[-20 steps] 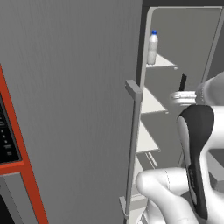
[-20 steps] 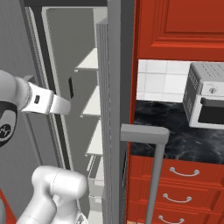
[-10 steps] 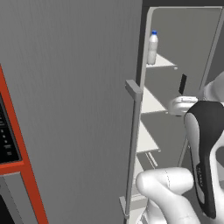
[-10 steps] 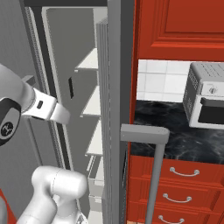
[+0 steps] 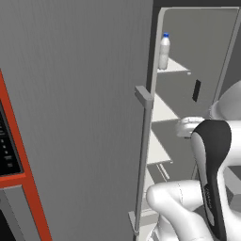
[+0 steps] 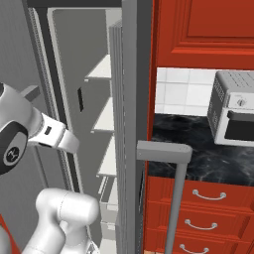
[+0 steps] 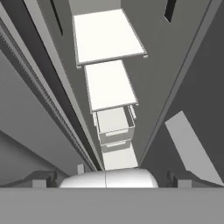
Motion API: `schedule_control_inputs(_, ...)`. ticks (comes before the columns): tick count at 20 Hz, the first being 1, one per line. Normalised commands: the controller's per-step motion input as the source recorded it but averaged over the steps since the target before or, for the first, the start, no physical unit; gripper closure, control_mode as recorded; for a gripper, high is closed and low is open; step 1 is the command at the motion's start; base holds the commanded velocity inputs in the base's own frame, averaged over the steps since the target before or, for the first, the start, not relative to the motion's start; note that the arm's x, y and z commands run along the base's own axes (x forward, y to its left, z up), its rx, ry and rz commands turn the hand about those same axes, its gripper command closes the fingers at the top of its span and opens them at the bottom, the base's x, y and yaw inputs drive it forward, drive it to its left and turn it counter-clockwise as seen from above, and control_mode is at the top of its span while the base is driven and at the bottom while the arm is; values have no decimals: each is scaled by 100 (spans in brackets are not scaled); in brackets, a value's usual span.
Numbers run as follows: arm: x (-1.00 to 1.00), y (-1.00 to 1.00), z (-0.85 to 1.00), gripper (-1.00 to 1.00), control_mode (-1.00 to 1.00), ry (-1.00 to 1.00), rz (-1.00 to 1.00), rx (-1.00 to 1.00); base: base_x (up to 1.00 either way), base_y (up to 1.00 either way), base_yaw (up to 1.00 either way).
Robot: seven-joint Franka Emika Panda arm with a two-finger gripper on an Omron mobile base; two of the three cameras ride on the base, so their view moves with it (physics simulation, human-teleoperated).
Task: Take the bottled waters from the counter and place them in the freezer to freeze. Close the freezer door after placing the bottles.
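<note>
The freezer (image 5: pixel 188 28) is open, with white shelves (image 7: pixel 109 85) inside. On its top shelf stands one bottled water (image 5: pixel 164 52), whitish with a blue cap, upright and alone. The freezer door (image 6: pixel 135 99) stands open, seen edge-on in the right base view, with its long handle (image 6: pixel 173 198) toward the counter (image 6: pixel 198 149). My gripper (image 7: pixel 109 178) is open with nothing between its fingertips (image 7: pixel 43 178). It hangs in front of the freezer, well below the bottle, looking down along the shelves. My white arm (image 6: pixel 52 139) reaches in from the left.
A wide grey closed door (image 5: pixel 80 117) with a vertical handle (image 5: pixel 142 155) stands left of the opening. A silver toaster oven (image 6: pixel 233 114) sits on the black counter above red drawers (image 6: pixel 208 218). Red upper cabinets (image 6: pixel 203 30) hang above.
My hand has dropped lower and drawn back from the upper shelf. The jaws stayed open. The blue-capped bottle has not moved.
</note>
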Motion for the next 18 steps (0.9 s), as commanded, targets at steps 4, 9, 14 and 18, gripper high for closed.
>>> schedule_control_inputs(4, 0, 2, -12, -100, -100, 1, 1, 0, 0, 0, 0)
schedule_control_inputs(9, 0, 0, 0, -100, -100, 0, 0, 0, 0, 0, 0)
schedule_control_inputs(14, -7, 0, 0, -100, 100, -1, 0, 0, -33, 0, -1)
schedule_control_inputs(18, 0, 0, 0, -100, 100, 0, 0, 0, -47, 0, 0)
